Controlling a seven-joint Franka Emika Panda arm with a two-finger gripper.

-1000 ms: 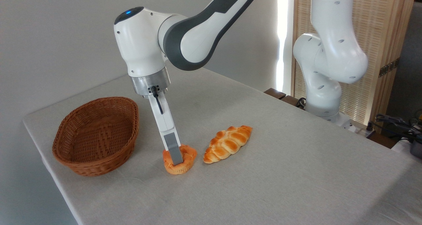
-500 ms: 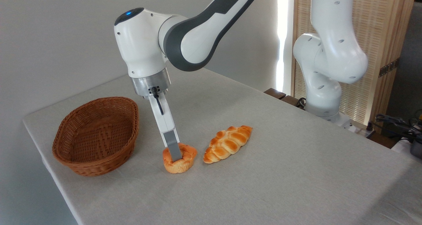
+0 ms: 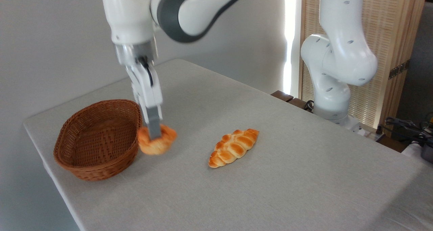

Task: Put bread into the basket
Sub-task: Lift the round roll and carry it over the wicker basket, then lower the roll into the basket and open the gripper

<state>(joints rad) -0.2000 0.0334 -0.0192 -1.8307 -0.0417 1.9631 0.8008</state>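
The gripper [image 3: 154,136] is clamping the bread [image 3: 156,141], fingers [image 3: 154,124] pointing down and tilted slightly to the right. The bread is hanging in the air, clear of the table [image 3: 257,177], just beside the right rim of the basket [image 3: 98,139] and not inside it. It is blurring with motion, so the knot top is hard to make out. The bread is looking roughly round, slightly wider than tall, with no clear pointing end; its wide axis is running about level, left to right. One grey finger is crossing its front face near the middle; the other finger is hiding behind it.

The basket is sitting upright at the table's left end, opening up, long axis running from near left to far right, nothing showing inside. The braided loaf [image 3: 234,147] is lying flat on the table, well apart from the bread, to its right. Its long axis is running diagonally, one pointed end aiming lower left, the other upper right.

The arm [image 3: 189,7] is reaching in from the top; its base [image 3: 333,89] is standing at the right behind the table edge. No readable writing or brand is showing on anything.
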